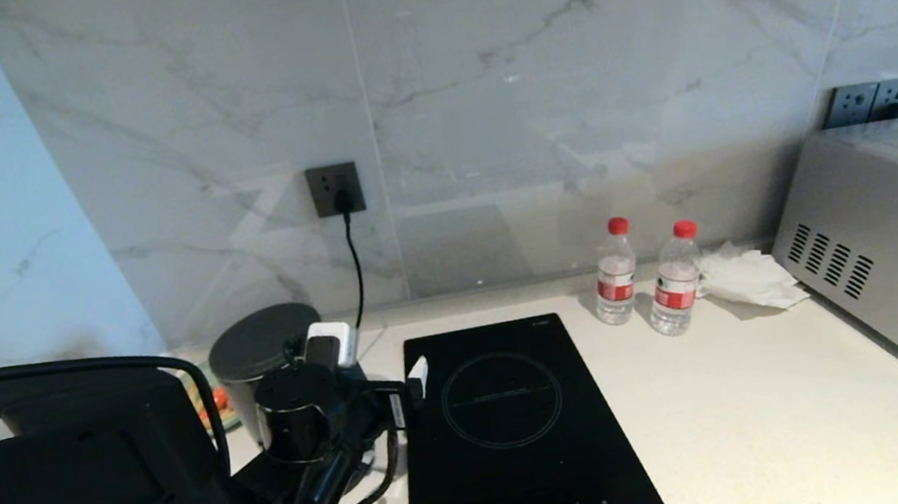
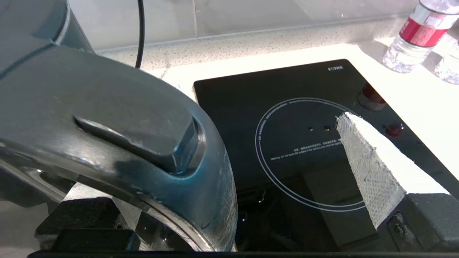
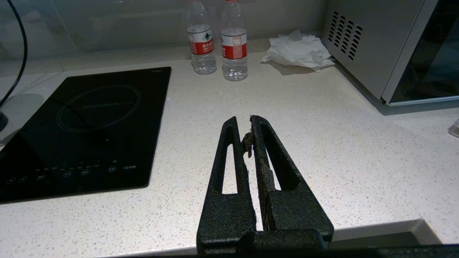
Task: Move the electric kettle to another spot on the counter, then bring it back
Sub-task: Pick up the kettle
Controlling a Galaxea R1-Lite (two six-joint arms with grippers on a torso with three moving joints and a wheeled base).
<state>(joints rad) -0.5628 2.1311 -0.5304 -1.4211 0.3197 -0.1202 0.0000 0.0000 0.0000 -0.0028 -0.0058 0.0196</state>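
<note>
The electric kettle (image 1: pixel 258 351) stands at the left of the counter (image 1: pixel 783 416), beside the hob; its flat grey lid shows and my left arm hides its lower part. My left gripper (image 1: pixel 373 357) is open at the kettle's handle. In the left wrist view the glossy handle (image 2: pixel 143 118) fills the near side. It lies between my left gripper's (image 2: pixel 233 150) fingers, with one white padded finger (image 2: pixel 369 168) standing well clear over the hob. The other finger is hidden behind the handle. My right gripper (image 3: pixel 245 122) is shut and empty, parked above the counter's front edge.
A black induction hob (image 1: pixel 508 435) lies right of the kettle. Two water bottles (image 1: pixel 615 273) (image 1: pixel 675 278), crumpled tissue (image 1: pixel 752 277) and a silver oven (image 1: pixel 891 246) sit at the back right. A black cord hangs from the wall socket (image 1: pixel 335 189) behind the kettle.
</note>
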